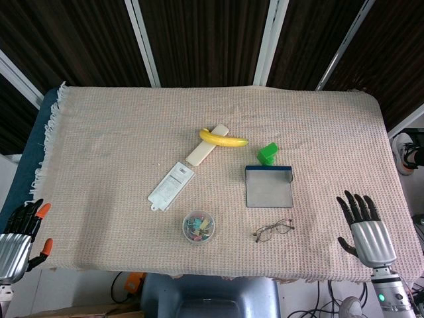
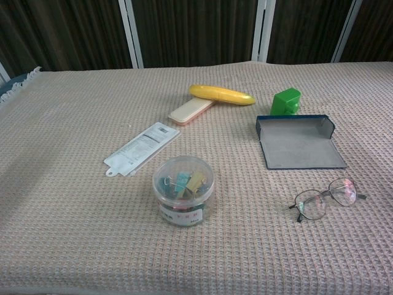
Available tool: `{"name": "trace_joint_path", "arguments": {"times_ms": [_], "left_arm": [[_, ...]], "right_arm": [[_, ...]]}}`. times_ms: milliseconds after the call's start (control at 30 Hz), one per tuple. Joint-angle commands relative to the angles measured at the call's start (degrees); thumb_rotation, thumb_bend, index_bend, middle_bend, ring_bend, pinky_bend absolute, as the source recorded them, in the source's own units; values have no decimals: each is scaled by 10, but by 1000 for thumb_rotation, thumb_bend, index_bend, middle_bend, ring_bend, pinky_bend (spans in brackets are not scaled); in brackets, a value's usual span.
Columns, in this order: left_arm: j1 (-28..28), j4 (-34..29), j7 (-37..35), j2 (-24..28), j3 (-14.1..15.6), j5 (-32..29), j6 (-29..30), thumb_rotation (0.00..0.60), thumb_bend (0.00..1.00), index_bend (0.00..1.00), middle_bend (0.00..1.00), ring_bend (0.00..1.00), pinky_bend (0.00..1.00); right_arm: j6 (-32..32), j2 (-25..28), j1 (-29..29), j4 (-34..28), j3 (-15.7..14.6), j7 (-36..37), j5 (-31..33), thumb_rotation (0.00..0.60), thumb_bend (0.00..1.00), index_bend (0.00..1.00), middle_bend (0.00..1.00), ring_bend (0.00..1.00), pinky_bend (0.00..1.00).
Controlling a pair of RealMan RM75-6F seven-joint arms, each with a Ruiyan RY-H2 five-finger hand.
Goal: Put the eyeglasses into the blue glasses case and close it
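The thin-rimmed eyeglasses (image 1: 273,231) (image 2: 325,198) lie on the cloth near the front edge, just in front of the blue glasses case (image 1: 269,187) (image 2: 299,142). The case lies open, its grey lining up and its lid flat toward the front. My right hand (image 1: 363,225) hovers to the right of both, fingers spread, holding nothing. At the table's front left corner my left hand (image 1: 20,235) is off the cloth, fingers apart and empty. Neither hand shows in the chest view.
A yellow banana (image 1: 223,138) (image 2: 221,94) rests against a cream eraser-like bar (image 1: 207,154) (image 2: 191,111). A green block (image 1: 267,154) (image 2: 286,101) stands behind the case. A white packet (image 1: 171,185) (image 2: 142,147) and a clear tub of clips (image 1: 198,226) (image 2: 183,190) sit left of centre.
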Motion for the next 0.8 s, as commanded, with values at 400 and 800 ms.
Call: {"name": "trace_joint_path", "arguments": {"times_ms": [400, 800], "left_arm": [[-3, -2, -13, 4, -2, -2, -2, 600, 425, 0, 0, 0, 71], [-5, 4, -34, 10, 0, 0, -4, 600, 424, 0, 0, 0, 72]], "right_arm": [[-50, -27, 30, 36, 7, 24, -47, 600, 327, 237, 0, 0, 0], [-252, -107, 167, 84, 40, -52, -58, 600, 327, 485, 0, 0, 0]]}}
